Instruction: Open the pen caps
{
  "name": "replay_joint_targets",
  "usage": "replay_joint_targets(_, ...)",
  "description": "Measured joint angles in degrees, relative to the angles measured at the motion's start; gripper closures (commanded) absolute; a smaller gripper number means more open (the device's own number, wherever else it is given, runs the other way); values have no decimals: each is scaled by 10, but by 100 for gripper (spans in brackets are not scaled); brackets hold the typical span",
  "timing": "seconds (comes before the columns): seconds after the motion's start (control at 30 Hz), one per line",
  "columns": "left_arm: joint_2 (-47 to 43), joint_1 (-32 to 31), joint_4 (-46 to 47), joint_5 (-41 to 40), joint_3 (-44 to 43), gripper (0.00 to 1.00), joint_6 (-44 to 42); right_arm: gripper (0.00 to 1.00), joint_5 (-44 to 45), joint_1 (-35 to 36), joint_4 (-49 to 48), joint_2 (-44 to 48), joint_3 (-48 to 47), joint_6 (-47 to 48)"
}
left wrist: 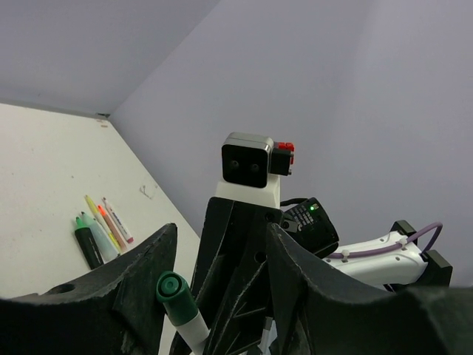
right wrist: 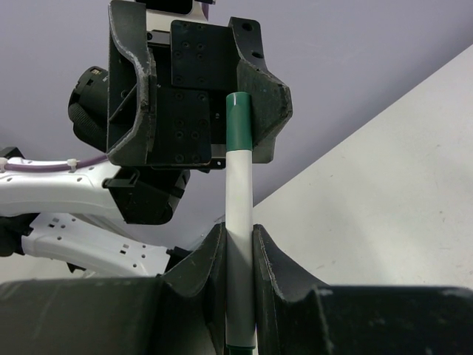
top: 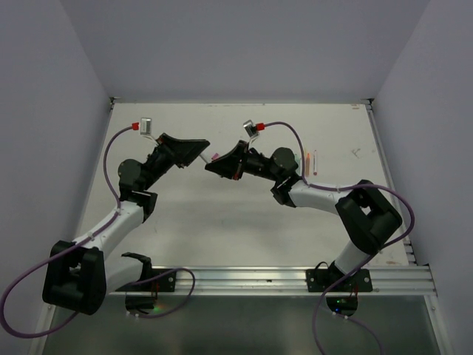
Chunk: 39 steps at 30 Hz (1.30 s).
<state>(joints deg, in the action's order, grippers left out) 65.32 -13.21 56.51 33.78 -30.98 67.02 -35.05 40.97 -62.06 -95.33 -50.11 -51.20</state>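
My right gripper [right wrist: 238,233] is shut on the white body of a pen [right wrist: 239,200] and holds it up in the air over the middle of the table. The pen's dark green cap [right wrist: 238,122] points at my left gripper [right wrist: 199,89]. The left gripper [left wrist: 222,237] is open, with its jaws wide apart. The cap [left wrist: 176,294] sits between them, close against one finger [left wrist: 140,274]. In the top view the two grippers [top: 201,150] [top: 216,167] meet tip to tip. A small pink piece [top: 214,156] shows between them.
Several more pens [left wrist: 100,228] lie side by side on the white table [left wrist: 44,170], at its right side in the top view [top: 310,161]. Grey walls close the table at the back and both sides. A metal rail [top: 281,279] runs along the near edge.
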Motion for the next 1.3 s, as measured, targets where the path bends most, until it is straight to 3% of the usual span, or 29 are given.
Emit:
replay_joint_targets(0.27, 5, 0, 0, 0, 0, 51, 0, 100, -7, 3, -5, -7, 0, -5)
replay_joint_targets(0.43, 8, 0, 0, -4, 0, 61, -1, 100, -9, 3, -10, -8, 0, -7)
replay_joint_targets(0.53, 8, 0, 0, -7, 0, 69, -1, 100, -11, 3, -15, -8, 0, -7)
replay_joint_targets(0.7, 9, 1, -5, -10, 0, 96, -6, 99, -16, 3, -25, -8, 0, -8)
replay_joint_targets(0.77, 9, 1, -7, -10, 0, 100, -9, 93, -18, 3, -22, -8, 0, -6)
replay_joint_targets(1.0, 5, -1, -50, -2, -6, 100, -42, 43, -15, 3, 57, 6, 0, 38)
replay_joint_targets(1.13, -5, -1, -88, 3, -23, 100, -70, 28, -2, 4, 147, 32, 0, 96)
replay_joint_targets(1.3, -20, -1, -132, 0, -37, 100, -100, 23, 59, 10, 285, 93, -8, 194)
